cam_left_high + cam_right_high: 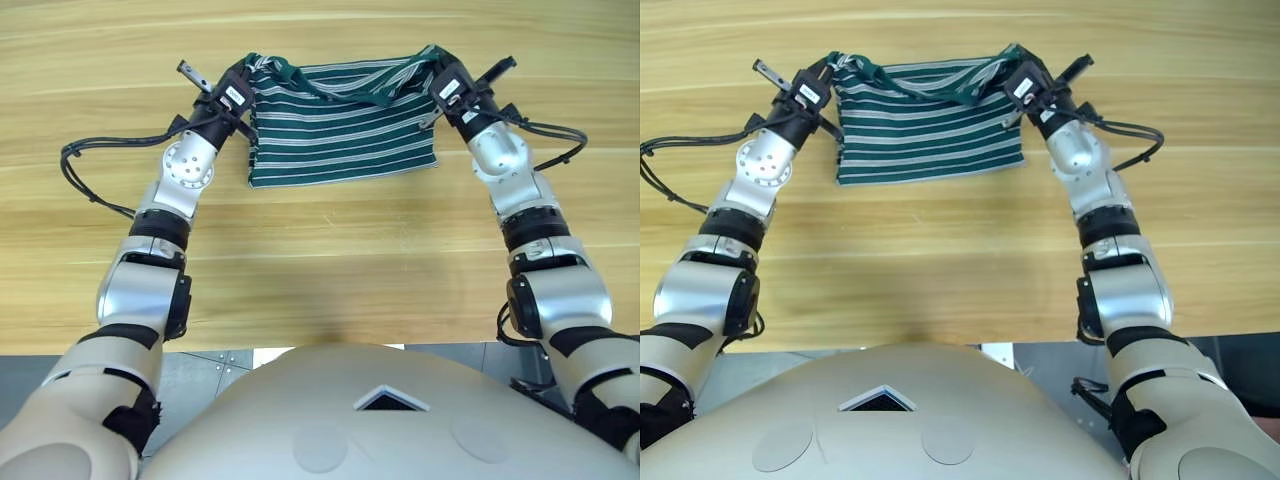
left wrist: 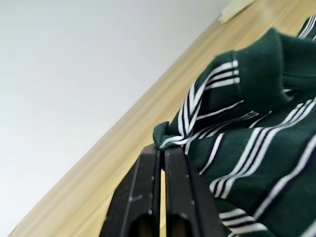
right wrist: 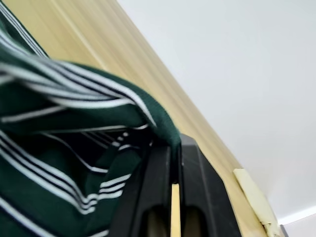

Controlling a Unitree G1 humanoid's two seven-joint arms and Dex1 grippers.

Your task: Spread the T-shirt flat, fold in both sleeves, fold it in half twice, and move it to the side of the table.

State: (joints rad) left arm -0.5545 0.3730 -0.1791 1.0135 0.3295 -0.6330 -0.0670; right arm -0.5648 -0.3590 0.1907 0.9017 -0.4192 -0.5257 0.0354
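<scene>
Both grippers in the head view hold far corners of the shirt (image 1: 340,135), which lies folded on the table (image 1: 320,260) toward its far side: left gripper (image 1: 247,88) at the left corner, right gripper (image 1: 437,75) at the right, far edge raised. Left wrist view: fingers (image 2: 136,197) pinched together on a cloth edge; right wrist view: fingers (image 3: 143,187) likewise clamped on a hem. For the half fold I'd lay both corners down at the far edge level and together, cloth taut, so the hem lands square.
</scene>
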